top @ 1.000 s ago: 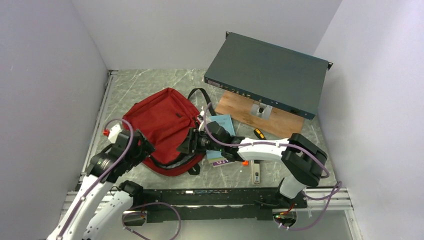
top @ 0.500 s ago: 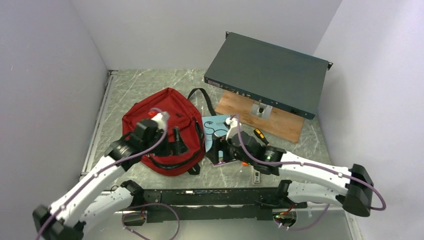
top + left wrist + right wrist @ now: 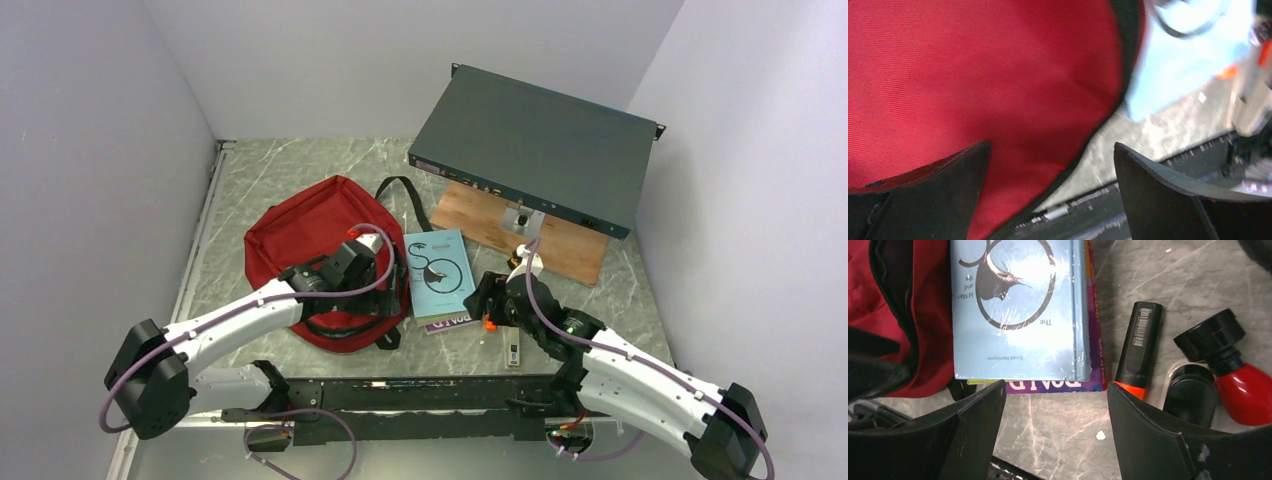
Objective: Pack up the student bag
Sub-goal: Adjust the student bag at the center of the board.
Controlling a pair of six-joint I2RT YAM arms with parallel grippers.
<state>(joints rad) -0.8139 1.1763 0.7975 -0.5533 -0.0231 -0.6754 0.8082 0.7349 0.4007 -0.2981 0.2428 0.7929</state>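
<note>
Black fingers on the right gripper point(image 3: 1055, 405), spread apart, nothing between them. Hanging just above the near edge of a light blue book point(image 3: 1018, 305), maybe lining up for a grab. Under that, a purple book point(image 3: 1048, 385) peeking out. Beside both, a black marker point(image 3: 1139, 342) with an orange end. Next to that, what looks like a red bottle point(image 3: 1245, 390) with a black cap. All flat on the grey stone table point(image 3: 1048, 440).

On the other side, the left gripper point(image 3: 1050, 165), wide open and empty too, low over the red cloth of the student bag point(image 3: 973, 75). Likely there to hold the bag's edge and make room for books. Bag flat on the table, left of the books and right up against the blue one, not packed yet. Far back, a dark teal metal box point(image 3: 535, 145) over a wooden board point(image 3: 560, 245).

Since half a second ago: right gripper pulled back off the books, toward the right. Left gripper moved across the bag, closer to the books.
</note>
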